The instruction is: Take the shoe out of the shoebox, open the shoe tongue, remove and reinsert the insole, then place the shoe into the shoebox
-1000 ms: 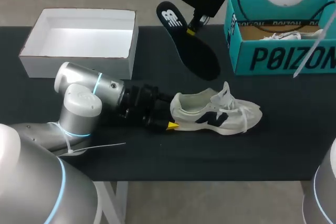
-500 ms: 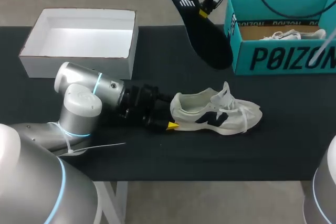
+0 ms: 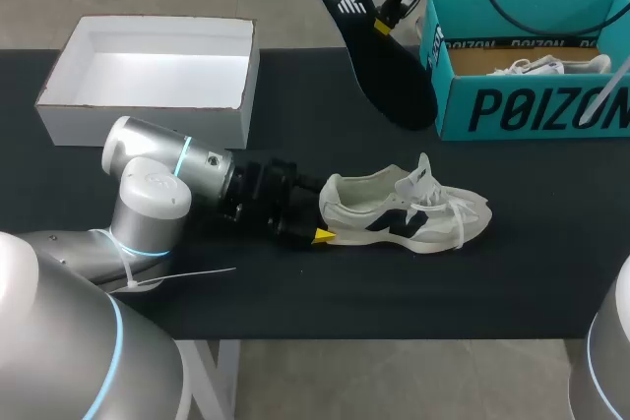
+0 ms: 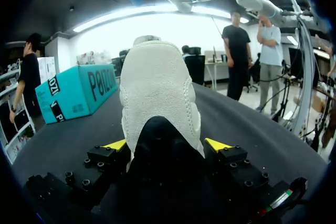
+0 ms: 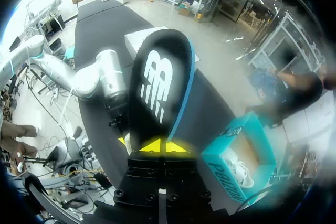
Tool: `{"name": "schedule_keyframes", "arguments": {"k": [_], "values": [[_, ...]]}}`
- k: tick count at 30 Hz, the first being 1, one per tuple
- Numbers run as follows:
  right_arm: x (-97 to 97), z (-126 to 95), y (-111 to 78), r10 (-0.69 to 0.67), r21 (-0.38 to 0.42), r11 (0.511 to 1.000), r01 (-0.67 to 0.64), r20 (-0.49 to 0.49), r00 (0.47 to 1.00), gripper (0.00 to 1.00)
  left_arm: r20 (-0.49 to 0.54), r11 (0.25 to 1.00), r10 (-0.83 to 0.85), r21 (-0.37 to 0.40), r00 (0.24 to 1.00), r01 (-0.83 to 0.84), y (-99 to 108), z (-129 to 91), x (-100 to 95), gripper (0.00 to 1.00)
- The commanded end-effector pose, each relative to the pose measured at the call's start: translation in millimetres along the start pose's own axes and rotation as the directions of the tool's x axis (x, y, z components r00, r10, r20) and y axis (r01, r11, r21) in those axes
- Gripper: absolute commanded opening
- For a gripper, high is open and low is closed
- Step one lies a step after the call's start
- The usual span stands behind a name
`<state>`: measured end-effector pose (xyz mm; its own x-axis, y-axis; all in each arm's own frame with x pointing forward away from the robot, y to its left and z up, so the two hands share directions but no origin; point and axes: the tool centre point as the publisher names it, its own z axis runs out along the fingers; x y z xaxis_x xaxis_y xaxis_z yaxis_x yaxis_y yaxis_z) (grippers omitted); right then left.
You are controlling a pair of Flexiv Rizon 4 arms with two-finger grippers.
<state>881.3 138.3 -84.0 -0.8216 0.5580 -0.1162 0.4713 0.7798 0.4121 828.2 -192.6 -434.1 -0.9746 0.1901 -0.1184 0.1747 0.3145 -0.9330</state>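
**Risk note: insole aloft on a narrow pinch, shoe held by the heel alone**

My right gripper (image 3: 382,25) pinches the black insole (image 3: 379,61) at its edge near the logo end. It holds the insole high above the worktop (image 3: 325,292), just beside the teal shoebox (image 3: 532,110). My left gripper (image 4: 165,145) is clamped on the heel of the white shoe (image 3: 404,213), which stands upright on the worktop with its toe pointing away from that gripper.

Hazards, as I judge them:

1. The pinch is small and off-centre, so the insole may swivel or slip out on the way down.
2. Its long free end hangs close to the shoebox wall, and a sideways move could snag it there.
3. Loose laces and the tongue sit at the front of the shoe's opening, so the insole's tip may catch and fold instead of sliding in.
4. With only the heel held, a forward push could pivot or drag the shoe.
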Motion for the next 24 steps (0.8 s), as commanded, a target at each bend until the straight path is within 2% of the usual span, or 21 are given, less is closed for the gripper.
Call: {"name": "schedule_keyframes", "arguments": {"k": [1,6,12,17,24], "values": [[-0.5,0.6,0.7,0.0,0.002,1.0,0.0,-0.001,1.0,0.0,0.001,1.0,0.0,-0.002,1.0,0.0,2.1,1.9,0.5,0.0],[-0.5,0.6,0.7,0.0,0.002,1.0,0.0,-0.001,1.0,0.0,0.001,1.0,0.0,-0.002,1.0,0.0,2.1,1.9,0.5,0.0],[2.9,-14.2,-15.4,0.012,-0.072,0.997,-0.013,-0.021,1.0,0.0,0.001,1.0,0.0,-0.002,1.0,0.0,2.1,1.9,0.5,0.0],[24.4,-25.7,-16.1,0.008,-0.147,0.989,-0.015,-0.047,0.999,0.0,0.001,1.0,0.0,-0.002,1.0,0.0,2.1,1.9,0.5,0.0],[52.2,-40.2,-22.7,0.033,-0.237,0.969,-0.066,-0.141,0.989,0.0,0.001,1.0,0.0,-0.002,1.0,0.0,2.1,1.9,0.5,0.0]]}}
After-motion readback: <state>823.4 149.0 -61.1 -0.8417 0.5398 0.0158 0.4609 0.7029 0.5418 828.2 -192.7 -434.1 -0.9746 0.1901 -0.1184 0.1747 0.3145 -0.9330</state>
